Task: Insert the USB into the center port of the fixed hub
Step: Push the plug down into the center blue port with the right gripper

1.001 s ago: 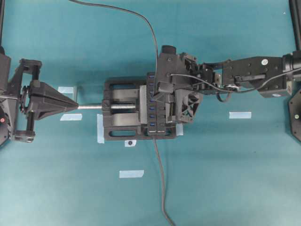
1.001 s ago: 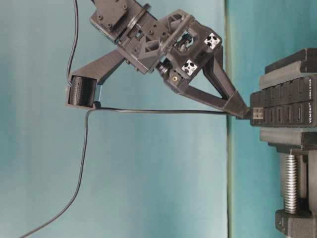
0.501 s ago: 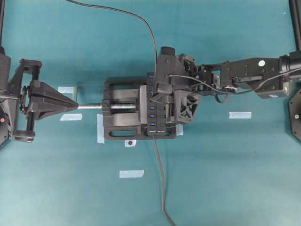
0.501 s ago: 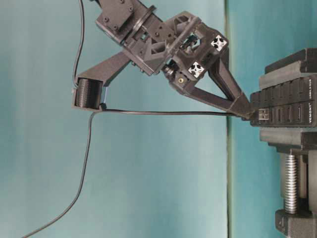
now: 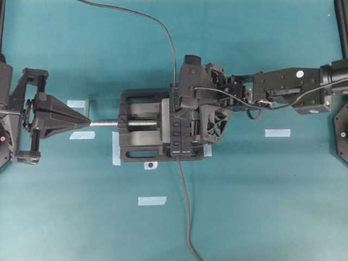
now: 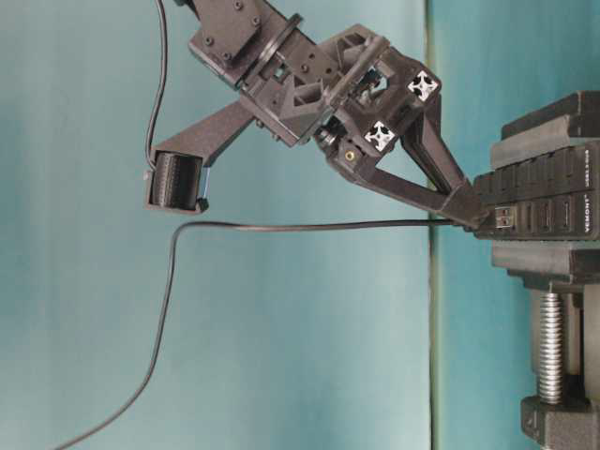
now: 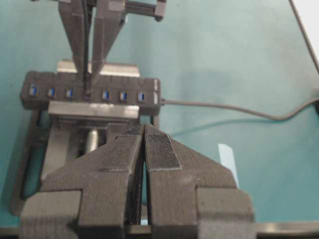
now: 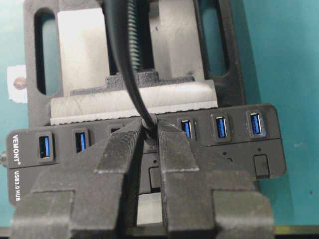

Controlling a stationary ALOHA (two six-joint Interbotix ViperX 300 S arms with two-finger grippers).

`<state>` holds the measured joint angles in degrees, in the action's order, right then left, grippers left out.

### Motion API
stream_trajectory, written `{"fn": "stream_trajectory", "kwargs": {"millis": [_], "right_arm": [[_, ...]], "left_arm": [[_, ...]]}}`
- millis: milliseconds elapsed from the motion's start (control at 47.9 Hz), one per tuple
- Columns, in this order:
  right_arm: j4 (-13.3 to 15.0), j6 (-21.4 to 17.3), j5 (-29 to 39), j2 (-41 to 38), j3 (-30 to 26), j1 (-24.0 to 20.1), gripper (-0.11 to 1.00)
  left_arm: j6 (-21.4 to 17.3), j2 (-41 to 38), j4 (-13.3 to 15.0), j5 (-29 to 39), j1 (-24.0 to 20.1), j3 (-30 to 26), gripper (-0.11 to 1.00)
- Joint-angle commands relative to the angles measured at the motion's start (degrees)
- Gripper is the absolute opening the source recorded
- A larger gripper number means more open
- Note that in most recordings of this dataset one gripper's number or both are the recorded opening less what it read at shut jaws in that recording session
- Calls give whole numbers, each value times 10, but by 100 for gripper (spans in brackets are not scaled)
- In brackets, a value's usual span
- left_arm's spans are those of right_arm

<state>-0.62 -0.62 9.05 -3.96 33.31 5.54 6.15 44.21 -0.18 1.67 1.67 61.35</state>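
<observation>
USB [image 8: 149, 133] plug position: you see it pinched between the right gripper [image 8: 149, 144] fingertips, set against the fixed hub [image 8: 269, 144] at the center port [image 7: 87, 93] of the blue row. How deep the plug sits in the slot you cannot tell, because the fingers cover it. In the table-level view, the fingertips meet the hub face at 3 o'clock and the grey cable [image 6: 309, 225] trails level toward 9 o'clock, then drops. In the overhead view, the hub is clamped in the black vise [image 5: 136, 136] on the teal table [image 5: 261, 206]. At 9 o'clock of the vise, well apart from it, the left gripper [image 7: 143, 149] rests with its fingers pressed together on nothing, aimed along the vise screw [image 5: 103, 123].
</observation>
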Motion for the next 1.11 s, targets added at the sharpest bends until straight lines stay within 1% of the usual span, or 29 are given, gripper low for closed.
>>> {"fn": "stream_trajectory", "kwargs": {"millis": [0, 229, 793, 1085], "right_arm": [[0, -5, -2, 4, -6, -3, 9], [-1, -5, -19, -1, -7, -3, 9], [-1, -5, -11, -13, -4, -3, 9], [-1, -5, 4, -18, -4, -2, 9]], "left_arm": [[1, 0, -2, -5, 0, -8, 0], [1, 0, -2, -6, 0, -9, 0], [3, 0, -2, -6, 1, -6, 0], [3, 0, -2, -5, 0, -6, 0]]}}
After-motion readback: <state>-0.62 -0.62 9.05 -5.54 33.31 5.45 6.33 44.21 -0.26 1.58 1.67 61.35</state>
